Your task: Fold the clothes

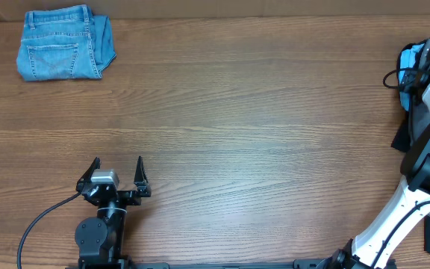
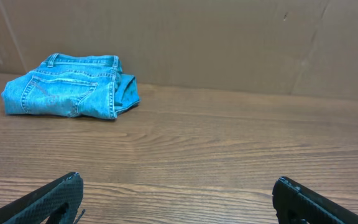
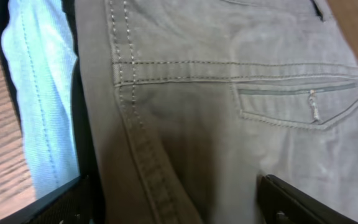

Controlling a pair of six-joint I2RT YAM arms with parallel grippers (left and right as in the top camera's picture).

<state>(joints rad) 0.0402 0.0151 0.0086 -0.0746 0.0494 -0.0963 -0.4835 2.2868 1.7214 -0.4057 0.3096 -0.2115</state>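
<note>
Cropped grey clothes [image 3: 197, 124] lie under the spread right fingers [image 3: 291, 202]; left fingers [image 2: 48, 199] spread, empty.

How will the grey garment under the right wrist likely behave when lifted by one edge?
The grey garment will probably sag floppily; soft creases show across it. Its heavy stitched seams and pocket suggest sturdy woven cloth, likely grippy rather than slippery. The light-blue garment beside it might drag along.

The left arm [image 1: 99, 233] sits folded back, left gripper [image 1: 118, 161] fingers spread wide; the right arm [image 1: 394, 217] stretches outward, right gripper [image 3: 173, 202] fingers parted.
</note>
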